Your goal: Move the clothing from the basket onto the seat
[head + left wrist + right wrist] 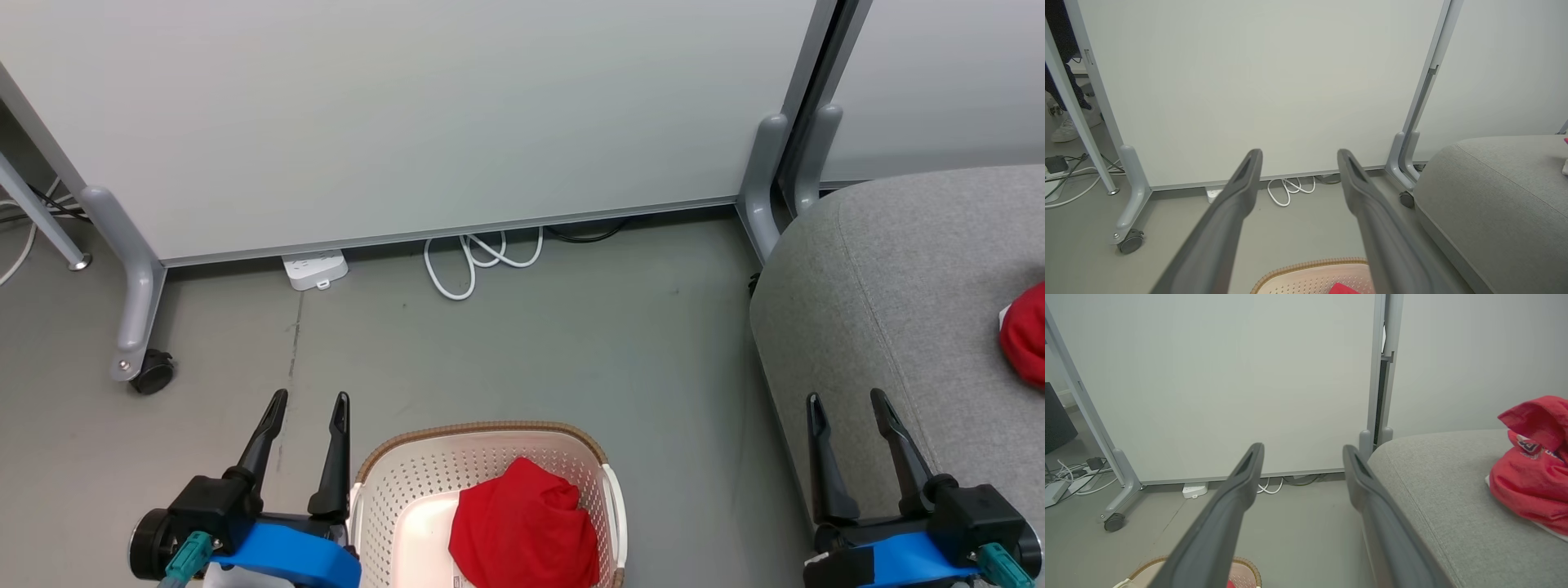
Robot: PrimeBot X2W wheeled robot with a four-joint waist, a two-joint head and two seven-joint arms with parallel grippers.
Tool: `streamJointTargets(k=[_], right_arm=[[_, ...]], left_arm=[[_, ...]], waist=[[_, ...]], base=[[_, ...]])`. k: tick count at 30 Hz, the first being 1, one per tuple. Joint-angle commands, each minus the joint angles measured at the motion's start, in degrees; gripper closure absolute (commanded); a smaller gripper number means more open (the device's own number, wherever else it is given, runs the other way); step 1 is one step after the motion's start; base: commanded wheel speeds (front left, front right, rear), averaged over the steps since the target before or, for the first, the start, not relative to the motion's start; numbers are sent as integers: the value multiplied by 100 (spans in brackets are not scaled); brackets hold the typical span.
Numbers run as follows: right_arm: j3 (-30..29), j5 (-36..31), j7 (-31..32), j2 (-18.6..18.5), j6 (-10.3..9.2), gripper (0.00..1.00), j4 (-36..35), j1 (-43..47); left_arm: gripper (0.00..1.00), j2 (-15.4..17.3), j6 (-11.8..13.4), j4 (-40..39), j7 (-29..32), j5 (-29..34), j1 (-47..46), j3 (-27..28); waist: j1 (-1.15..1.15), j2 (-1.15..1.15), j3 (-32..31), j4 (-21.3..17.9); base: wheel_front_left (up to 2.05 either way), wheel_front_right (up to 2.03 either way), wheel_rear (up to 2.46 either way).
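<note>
Clothing: red heap in basket. Second red garment on grey seat, its print too blurred to read. My left pincer spread, empty, beside basket. My right pincer spread, empty, at seat edge. Grey floor, white partition, power strip, looped cable.

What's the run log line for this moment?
left gripper: open | right gripper: open | red fabric garment: in cream perforated plastic basket | second red garment: on grey upholstered seat
</note>
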Motion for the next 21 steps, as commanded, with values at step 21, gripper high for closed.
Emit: streamJointTargets(k=[21], right_arm=[[57,-14,0,48,-6,0,-85,-407]], left_arm=[[0,-119,-242,527,-19,288,-934,-329]], waist=[[0,0,623,-186]], base=[[0,0,0]])
